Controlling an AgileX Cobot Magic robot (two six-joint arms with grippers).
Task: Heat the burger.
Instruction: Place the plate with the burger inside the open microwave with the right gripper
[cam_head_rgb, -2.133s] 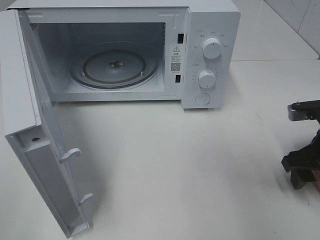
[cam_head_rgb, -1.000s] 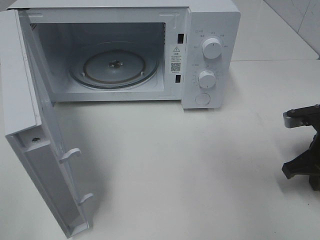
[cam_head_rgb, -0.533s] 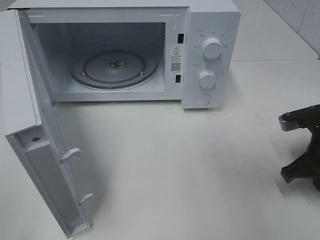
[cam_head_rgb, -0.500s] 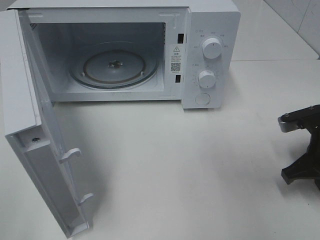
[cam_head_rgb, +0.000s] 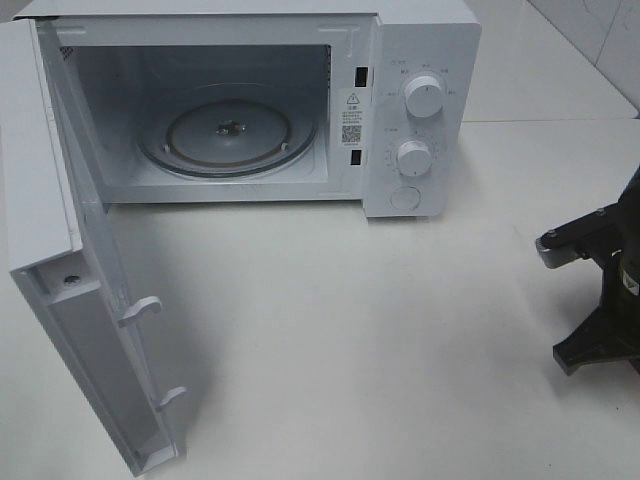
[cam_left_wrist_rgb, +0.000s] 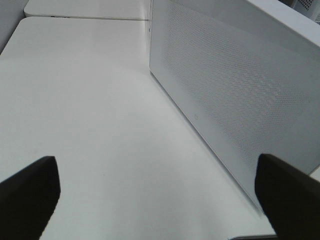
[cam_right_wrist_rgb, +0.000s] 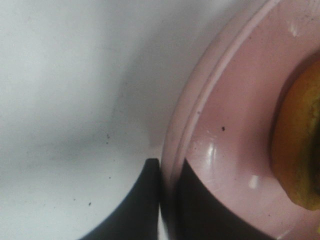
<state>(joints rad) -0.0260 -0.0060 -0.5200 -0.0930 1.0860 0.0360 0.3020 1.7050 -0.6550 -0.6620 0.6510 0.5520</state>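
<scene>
Right gripper clamped on the rim of the pink plate, burger aboard.
Left gripper spread wide; microwave at twelve o'clock, door open at nine.

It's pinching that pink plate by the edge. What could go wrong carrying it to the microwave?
The right end effector holds the pink plate only by its rim, so it could tilt and the burger slide off.
Coming from the right, the plate might clip the microwave frame before reaching the glass turntable.
</scene>
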